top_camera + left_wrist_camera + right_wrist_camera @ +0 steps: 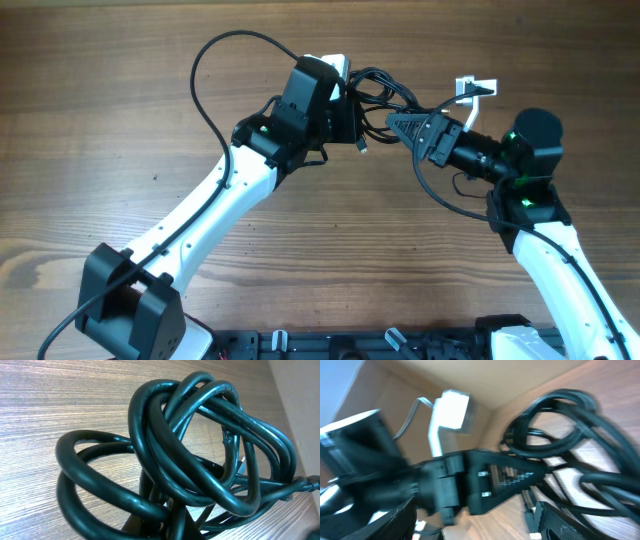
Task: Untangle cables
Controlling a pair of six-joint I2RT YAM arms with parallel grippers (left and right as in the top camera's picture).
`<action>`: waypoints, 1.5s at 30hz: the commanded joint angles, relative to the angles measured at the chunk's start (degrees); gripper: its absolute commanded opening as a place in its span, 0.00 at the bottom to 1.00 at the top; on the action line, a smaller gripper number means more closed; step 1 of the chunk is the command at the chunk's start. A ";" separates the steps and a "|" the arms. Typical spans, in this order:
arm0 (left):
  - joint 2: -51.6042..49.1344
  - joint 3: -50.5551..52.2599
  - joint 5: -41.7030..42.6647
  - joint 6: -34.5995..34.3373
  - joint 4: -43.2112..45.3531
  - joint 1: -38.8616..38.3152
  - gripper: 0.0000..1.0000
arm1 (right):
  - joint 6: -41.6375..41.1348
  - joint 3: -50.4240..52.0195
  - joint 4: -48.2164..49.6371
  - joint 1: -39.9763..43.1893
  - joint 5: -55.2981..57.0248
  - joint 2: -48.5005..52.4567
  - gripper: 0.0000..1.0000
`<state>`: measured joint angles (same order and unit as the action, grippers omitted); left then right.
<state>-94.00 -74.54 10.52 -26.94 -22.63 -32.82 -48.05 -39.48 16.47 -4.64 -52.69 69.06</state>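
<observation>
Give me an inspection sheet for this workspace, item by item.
Surface: wooden table, plain brown grain.
Job's things: cables bunched in one knot between the left gripper and right gripper, loops interlocked.
Clutter: small white piece, maybe a plug, near the right gripper.
Grippers: both at the knot; open or shut unclear.
Cables: arm cable arcs over the table beside the left arm.
Surroundings: nothing seen.

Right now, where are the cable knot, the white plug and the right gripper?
cable knot (145, 445): left wrist view, on the thick front loop.
white plug (451, 407): right wrist view, on its blurred body.
right gripper (392, 122): overhead view, at its tip beside the knot.
</observation>
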 commanded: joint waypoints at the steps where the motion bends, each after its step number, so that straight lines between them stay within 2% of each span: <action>1: 1.64 -1.31 0.04 -0.94 0.85 0.04 0.04 | 5.07 -0.74 -1.64 -0.22 4.96 0.13 0.77; 5: 1.64 -1.31 0.15 -0.94 0.76 -0.09 0.04 | 6.25 -0.74 -2.60 -0.22 9.11 0.13 0.79; 9: 1.64 -1.31 1.49 -0.94 0.83 -0.50 0.04 | 10.86 -0.72 -4.50 -0.22 12.52 0.13 0.79; 15: 1.64 -1.31 2.56 -0.96 1.05 -2.05 0.04 | 11.02 -0.72 -5.33 -0.24 15.89 0.17 0.77; 19: 1.64 -1.31 2.54 -0.94 2.29 -4.42 0.04 | 11.02 -0.72 -5.38 -0.24 15.91 0.17 0.70; 23: 1.64 -1.31 2.51 -0.94 4.28 -6.14 0.04 | 11.02 -0.68 -5.46 -0.22 15.98 0.17 0.67; 29: 1.64 -1.31 2.49 -0.94 4.83 -6.45 0.04 | 10.97 -0.66 -6.23 -0.22 18.25 0.17 0.56; 33: 1.64 -1.31 2.58 -0.96 4.83 -6.47 0.04 | 10.95 -0.66 -6.05 -0.22 19.26 0.17 0.55; 40: 1.64 -1.31 4.26 -0.96 4.44 -6.45 0.04 | 10.91 -0.63 -6.03 -0.22 28.46 0.17 0.56; 42: 1.64 -1.31 4.26 -0.96 4.42 -6.45 0.04 | 10.49 -0.63 -5.60 -0.22 28.76 0.17 0.48; 43: 1.64 -1.31 4.26 -0.96 4.42 -6.45 0.04 | 10.49 -0.63 -5.11 -0.24 28.76 0.17 0.40; 45: 1.64 -1.31 4.26 -0.96 4.42 -6.45 0.04 | 10.34 -0.63 -4.09 -0.24 28.72 0.17 0.37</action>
<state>-94.00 -74.54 11.42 -27.77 -18.61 -38.52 -37.78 -39.48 10.81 -4.84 -27.42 69.12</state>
